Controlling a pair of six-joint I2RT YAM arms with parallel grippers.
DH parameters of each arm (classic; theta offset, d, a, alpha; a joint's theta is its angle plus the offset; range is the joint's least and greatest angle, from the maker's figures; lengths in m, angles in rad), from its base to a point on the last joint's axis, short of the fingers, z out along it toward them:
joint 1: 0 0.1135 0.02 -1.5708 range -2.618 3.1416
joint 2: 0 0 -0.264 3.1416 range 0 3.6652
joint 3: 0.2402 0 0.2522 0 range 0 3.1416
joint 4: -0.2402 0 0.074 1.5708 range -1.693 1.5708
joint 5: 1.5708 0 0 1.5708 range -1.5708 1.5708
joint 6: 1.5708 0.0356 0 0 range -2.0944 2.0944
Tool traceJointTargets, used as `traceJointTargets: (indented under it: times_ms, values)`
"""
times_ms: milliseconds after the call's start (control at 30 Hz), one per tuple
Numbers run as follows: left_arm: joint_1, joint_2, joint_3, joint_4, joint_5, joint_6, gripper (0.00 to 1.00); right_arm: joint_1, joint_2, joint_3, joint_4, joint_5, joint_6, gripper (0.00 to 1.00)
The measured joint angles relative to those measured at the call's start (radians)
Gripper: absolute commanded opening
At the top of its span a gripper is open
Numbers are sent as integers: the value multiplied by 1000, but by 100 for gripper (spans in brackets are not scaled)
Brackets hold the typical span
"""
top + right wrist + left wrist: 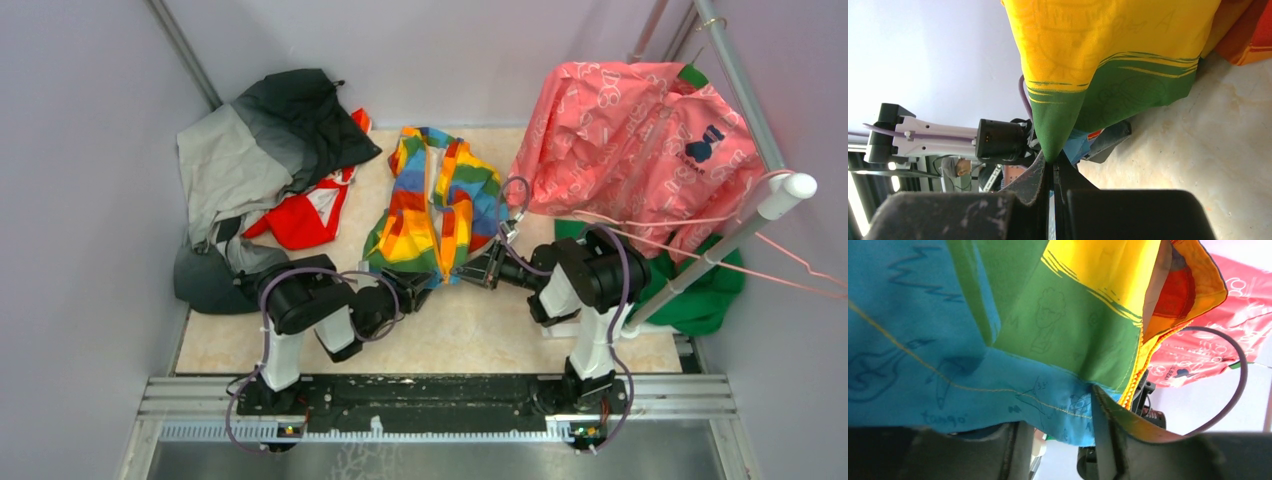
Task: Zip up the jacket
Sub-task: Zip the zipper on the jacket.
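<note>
Saw a grey-and-black jacket [265, 150] heaped at the far left corner of the desk [480, 335], with a red garment [305, 218] just beside it. Found the rainbow-striped jacket [432, 200] mid-desk toward the far edge, front open, its near hem raised off the surface between the two arms. Noted the left tool [1063, 440] under the blue hem, fingers [1115, 425] apart with cloth draped across them; could not tell whether it gripped. Noted the right tool [1053, 167] pinched shut on a green corner of the same jacket, below a yellow stripe. Saw a pink patterned garment [640, 140] hung over a rail [745, 95] at the far right corner, with a green cloth [705, 285] below it.
</note>
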Motion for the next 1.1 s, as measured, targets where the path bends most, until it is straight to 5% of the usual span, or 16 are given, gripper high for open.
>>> traceJointTargets:
  times_ms: [167,233,700,867,1100]
  values:
    - [0,10,24,1,-6,-5,9,4,0,0,0,4,-1,0]
    - [1,10,23,1,-6,-5,1,4,0,-1,0,8,-3,0]
    - [0,-19,-11,8,85,40,0,-85,14,-35,-96,5,-138,0]
    - [0,-19,-31,8,136,88,0,-95,0,-24,-220,-28,-236,44]
    - [1,-20,-72,7,171,192,0,-133,-141,4,-383,-98,-380,55]
